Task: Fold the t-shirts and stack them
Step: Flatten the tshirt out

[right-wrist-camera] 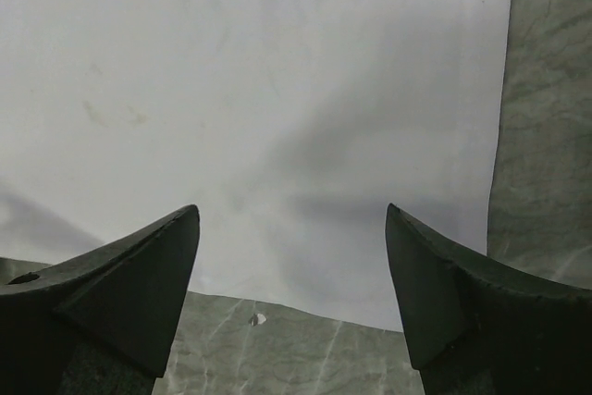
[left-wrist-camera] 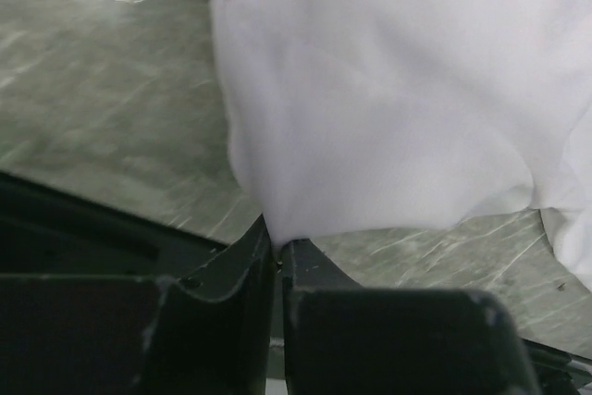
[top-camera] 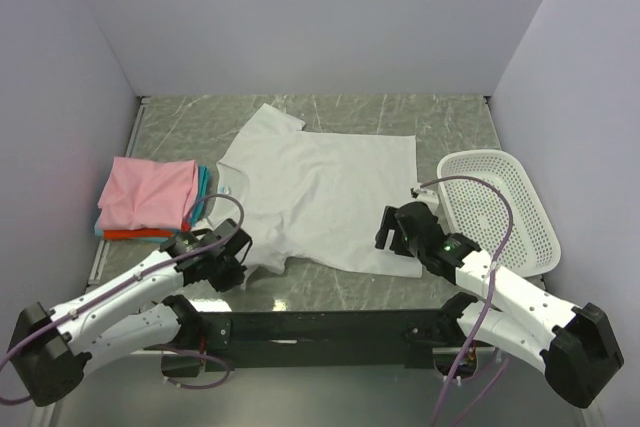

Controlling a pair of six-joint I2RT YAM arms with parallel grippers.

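The white t-shirt [top-camera: 320, 192] lies flat mid-desk [top-camera: 450, 117]. It is light, limp cloth, judged likely to sag and crease, so best taken at hem corners. Left pincer [left-wrist-camera: 277, 245] pinches its near-left edge. Right pincer [right-wrist-camera: 291, 219] hangs spread above the near-right hem.

Teal tee [top-camera: 204, 190] mostly under pink tee [top-camera: 150, 192]
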